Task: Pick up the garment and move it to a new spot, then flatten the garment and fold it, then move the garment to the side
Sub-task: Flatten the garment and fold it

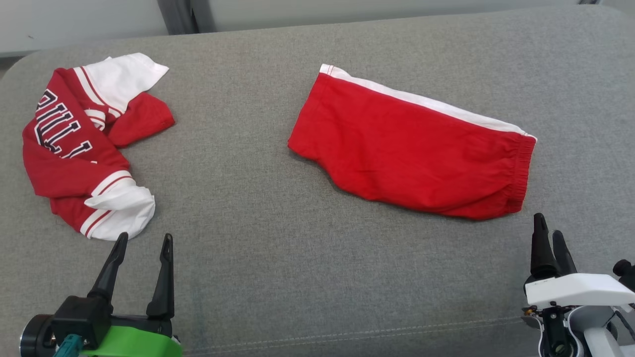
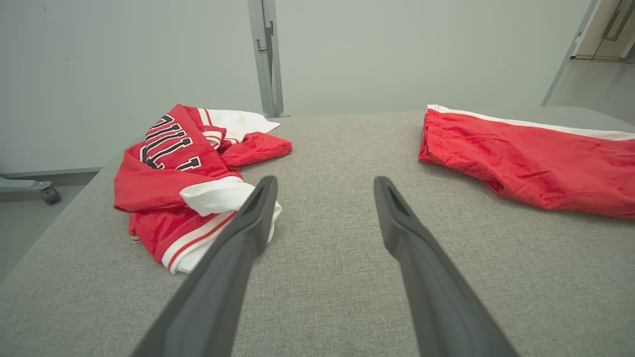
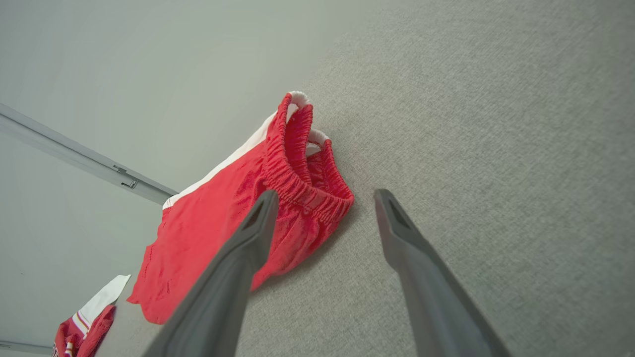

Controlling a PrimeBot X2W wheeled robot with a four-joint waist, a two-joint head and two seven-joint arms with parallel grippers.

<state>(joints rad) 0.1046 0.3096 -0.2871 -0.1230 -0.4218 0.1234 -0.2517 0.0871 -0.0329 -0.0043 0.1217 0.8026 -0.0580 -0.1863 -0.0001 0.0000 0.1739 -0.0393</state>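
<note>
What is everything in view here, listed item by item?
jersey: one, red with white panels and dark lettering, crumpled at the cushion's left
shorts: one, red with a white side stripe, laid out at the right, elastic waistband at its right end
cushion: one, grey fabric, under both garments
wall: one, pale, behind the cushion
metal post: one, grey, against the wall
left end effector: one, dark fingers, open, empty, near the jersey
right end effector: one, dark fingers, open, empty, near the shorts' waistband

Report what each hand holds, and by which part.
Nothing. The left hand and right hand are open, gripping neither the shorts nor the jersey.
</note>
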